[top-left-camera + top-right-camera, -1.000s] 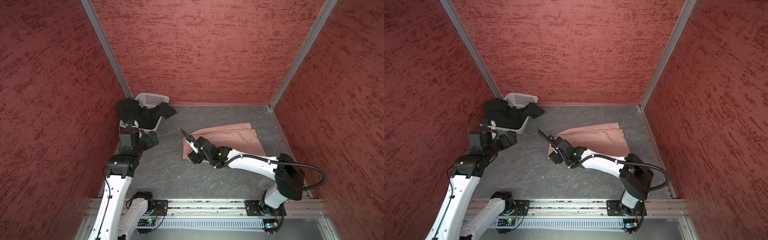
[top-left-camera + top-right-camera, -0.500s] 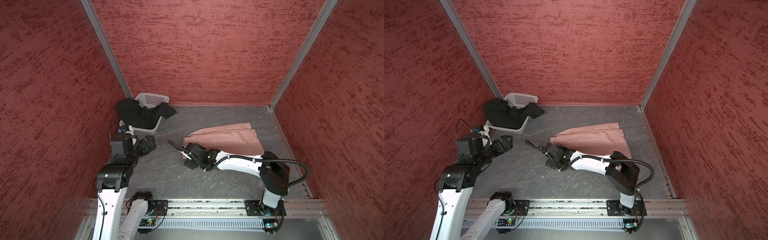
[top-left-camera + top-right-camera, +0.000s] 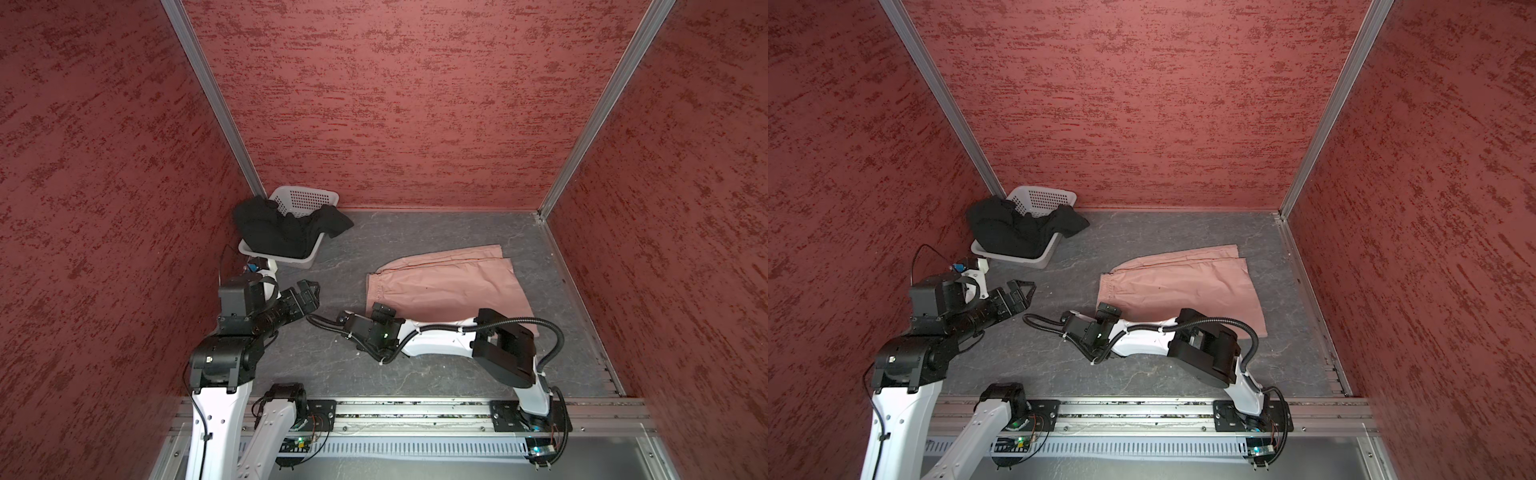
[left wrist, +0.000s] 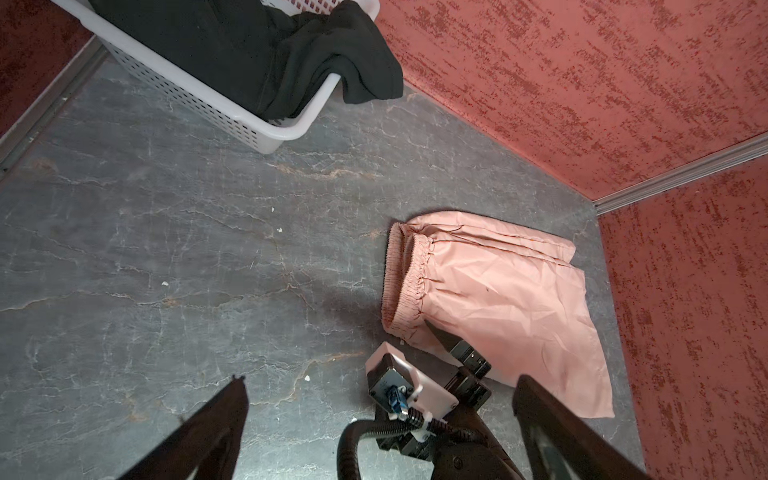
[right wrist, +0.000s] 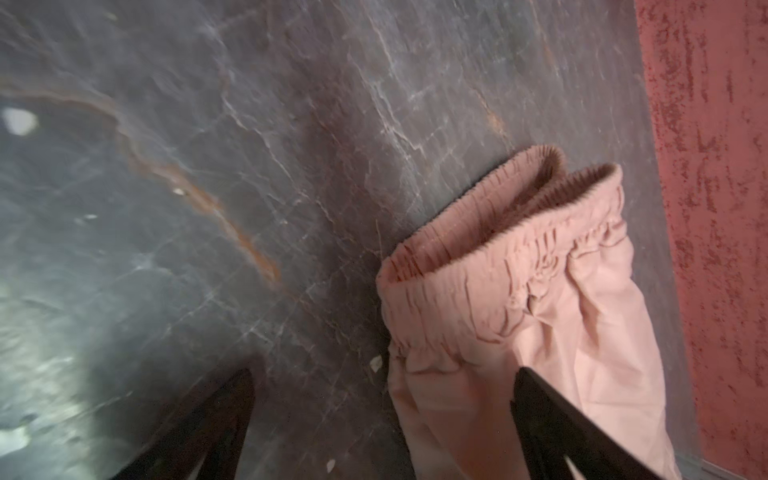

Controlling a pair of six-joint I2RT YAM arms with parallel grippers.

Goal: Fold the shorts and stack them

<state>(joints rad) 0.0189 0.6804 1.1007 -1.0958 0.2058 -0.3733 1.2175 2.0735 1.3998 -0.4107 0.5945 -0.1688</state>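
A: Where do things stand?
B: The pink shorts (image 3: 449, 286) lie flat on the desk (image 3: 320, 374), legs doubled. The black shorts (image 3: 282, 228) spill over the white basket (image 3: 307, 195). The right claw (image 5: 384, 371) gapes wide and empty at the near waistband corner. The left claw (image 3: 309, 291) is spread and empty, well apart.
A: Best approach?
B: Pinch both waistband layers, lift low, carry them toward the hems.
A: Anything unclear?
B: The right arm hides the near edge. The wrist view is blurred, so contact is perhaps uncertain.

Both top views evenly lit, sharp; right wrist view dim, motion-blurred, glare on floor (image 5: 50, 332).
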